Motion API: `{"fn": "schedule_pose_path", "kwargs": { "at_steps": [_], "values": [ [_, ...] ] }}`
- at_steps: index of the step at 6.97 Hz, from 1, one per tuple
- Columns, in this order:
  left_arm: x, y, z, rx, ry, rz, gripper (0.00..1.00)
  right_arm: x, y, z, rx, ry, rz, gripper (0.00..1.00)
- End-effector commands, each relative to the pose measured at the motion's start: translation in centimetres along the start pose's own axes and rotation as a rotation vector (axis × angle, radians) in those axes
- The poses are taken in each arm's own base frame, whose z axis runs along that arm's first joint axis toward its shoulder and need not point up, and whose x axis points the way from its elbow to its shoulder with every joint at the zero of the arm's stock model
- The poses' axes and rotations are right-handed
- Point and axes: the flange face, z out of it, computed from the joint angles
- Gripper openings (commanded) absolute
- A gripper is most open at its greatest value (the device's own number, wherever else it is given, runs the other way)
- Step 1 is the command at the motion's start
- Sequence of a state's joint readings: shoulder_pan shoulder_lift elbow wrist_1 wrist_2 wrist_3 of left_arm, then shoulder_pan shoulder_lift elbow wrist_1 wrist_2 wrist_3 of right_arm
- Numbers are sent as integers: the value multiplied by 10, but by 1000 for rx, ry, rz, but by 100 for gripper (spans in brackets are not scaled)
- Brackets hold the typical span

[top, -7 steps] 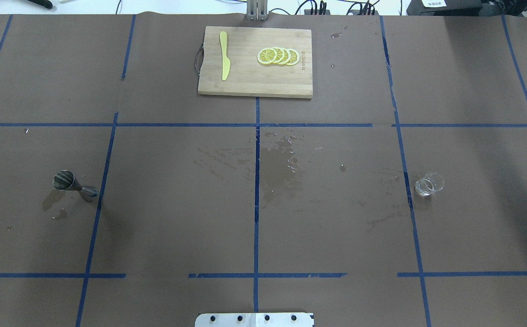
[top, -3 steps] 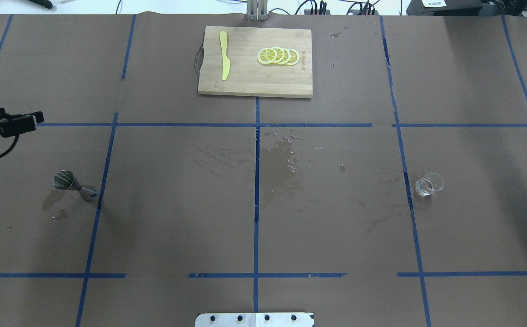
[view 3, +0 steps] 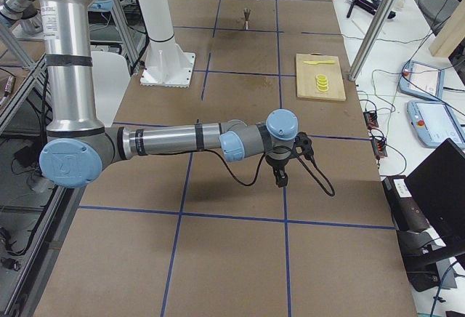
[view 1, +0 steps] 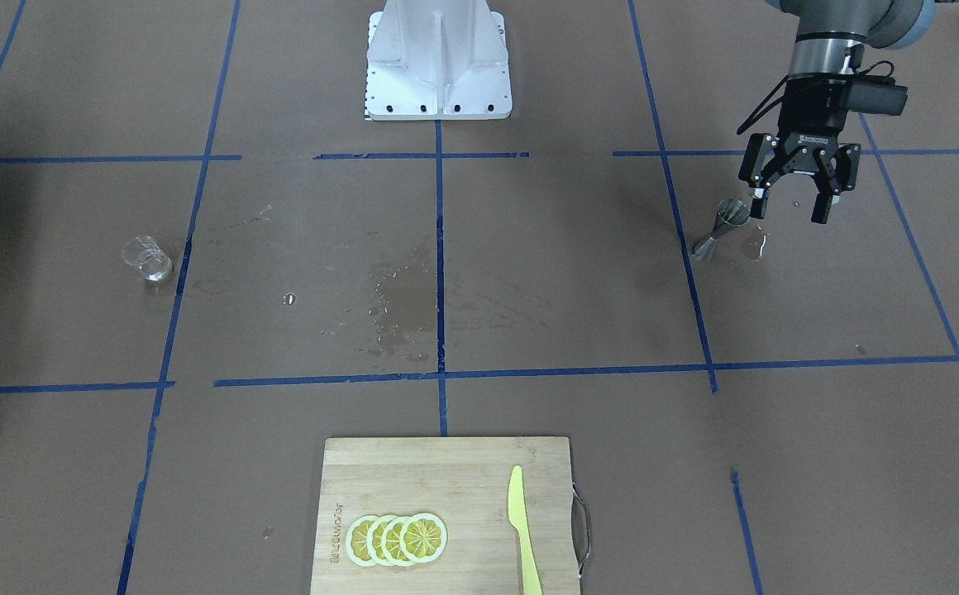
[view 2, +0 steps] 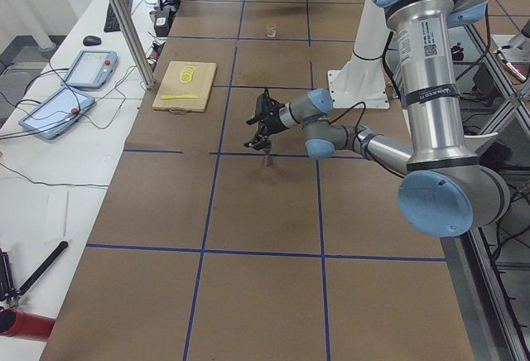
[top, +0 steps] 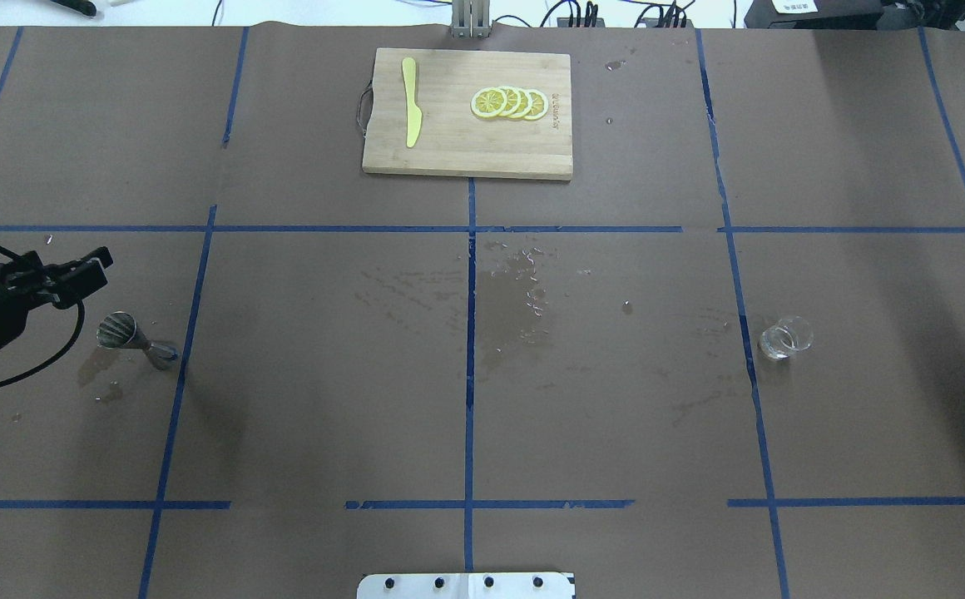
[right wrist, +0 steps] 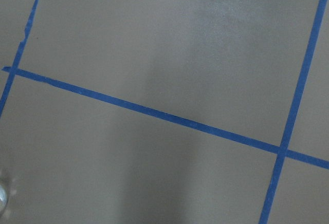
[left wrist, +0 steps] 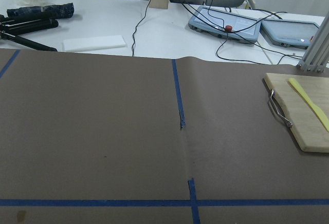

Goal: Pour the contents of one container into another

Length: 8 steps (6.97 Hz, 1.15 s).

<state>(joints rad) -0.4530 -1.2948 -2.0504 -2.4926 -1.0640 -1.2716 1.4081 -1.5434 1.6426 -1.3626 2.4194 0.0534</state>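
The steel jigger stands on the brown table at its left side, also seen in the front view with a small puddle beside it. My left gripper hangs open just beside and above the jigger, nothing between its fingers; the left-side view shows this gripper tilted near the jigger. The clear glass cup stands alone at the right side. My right gripper shows only in the two side views, low over bare table, so I cannot tell its state.
A wooden cutting board with lemon slices and a yellow knife lies at the far middle. Wet patches mark the table's centre. The robot's white base stands at the near edge.
My left arm has come in from the left edge and moved toward the jigger. The jigger and the glass cup have not moved.
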Motion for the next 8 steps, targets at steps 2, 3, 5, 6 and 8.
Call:
{"fn": "schedule_pose_path", "kwargs": {
  "at_steps": [2,3,5,6,8],
  "values": [
    [19,65,-9,83,-76,35,100,0,5,2,-6,-15,3,100],
    [20,67,-9,93,-82,45,100,0,6,3,-8,-16,3,100],
    [27,90,-16,114,-77,41,100,-1,5,3,-6,-16,-1,100],
    [27,98,-15,121,-88,68,100,-1,4,2,-5,-16,0,100],
    [7,125,4,153,-124,66,100,-4,4,1,-4,-31,-4,100]
  ]
}}
